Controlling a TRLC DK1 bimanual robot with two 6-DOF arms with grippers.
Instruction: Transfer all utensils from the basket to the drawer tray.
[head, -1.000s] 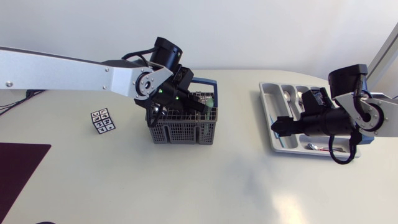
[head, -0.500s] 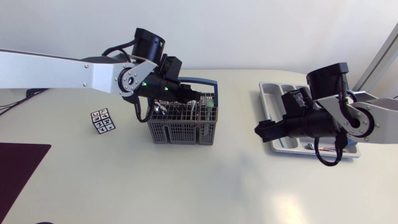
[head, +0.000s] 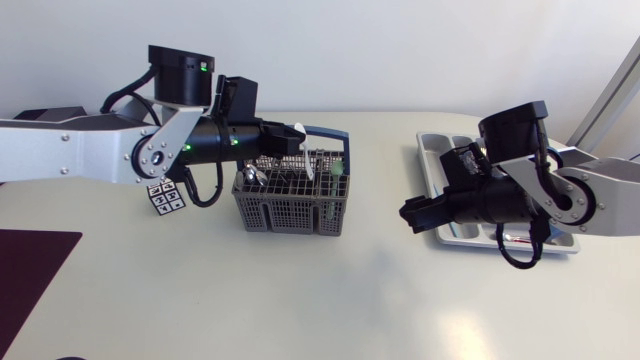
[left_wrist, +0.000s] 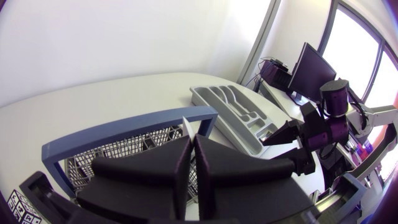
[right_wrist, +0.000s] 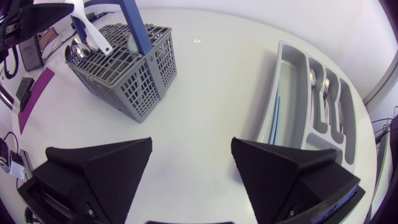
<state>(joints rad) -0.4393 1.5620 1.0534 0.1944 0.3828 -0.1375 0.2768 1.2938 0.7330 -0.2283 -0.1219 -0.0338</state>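
**Hidden, cut off or too small**

Left wrist view: only a tip of the white utensil (left_wrist: 188, 126) shows betw. the left gripper (left_wrist: 193, 144) fingers; rest hidden, type unclear. Head view: basket (head: 290, 208) contents too small to sort, its far rim partly under the left arm (head: 80, 160). The right arm (head: 590, 195) covers most of the drawer tray (head: 432, 150). The marker tag (head: 166, 198) is partly under the left arm. Both arms are cut off at the side edges.
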